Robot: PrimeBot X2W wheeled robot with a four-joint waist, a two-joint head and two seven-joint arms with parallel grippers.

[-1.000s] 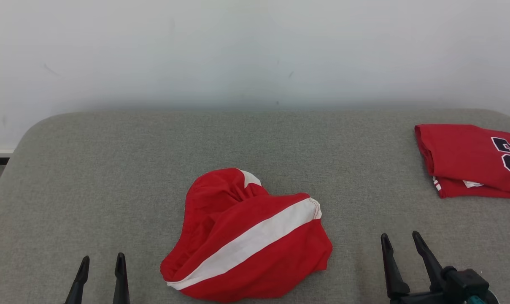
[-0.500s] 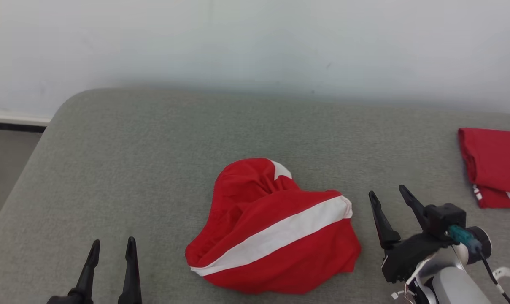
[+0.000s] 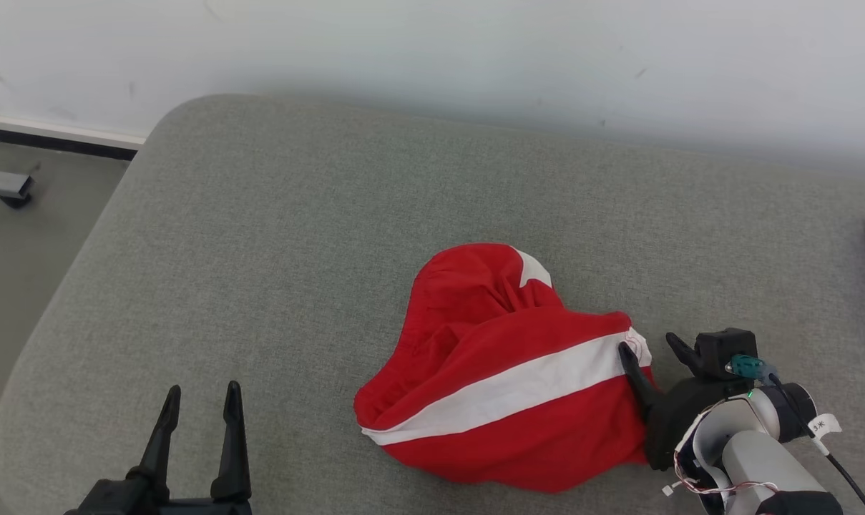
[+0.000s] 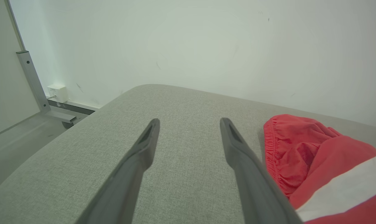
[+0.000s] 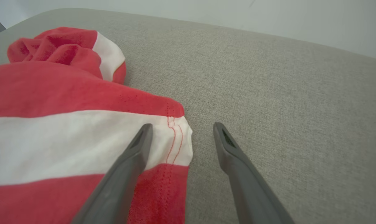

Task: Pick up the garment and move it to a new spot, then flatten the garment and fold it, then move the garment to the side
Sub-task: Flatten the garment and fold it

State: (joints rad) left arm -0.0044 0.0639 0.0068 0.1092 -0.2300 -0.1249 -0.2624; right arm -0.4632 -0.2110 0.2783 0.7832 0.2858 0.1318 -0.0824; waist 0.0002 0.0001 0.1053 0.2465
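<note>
Looks like we're on the very first step, the pick-up. The crumpled red garment (image 3: pixel 504 379) with the white stripe sits toward the near edge of the grey padded table (image 3: pixel 296 214), right of centre. The right gripper (image 3: pixel 647 342) is at its right hem corner, fingers spread, one over the stripe and one over bare table, nothing pinched. The left gripper (image 3: pixel 203 388) is spread too, well off to the left. Next move, I'd guess: dip down and close on that hem corner
</note>
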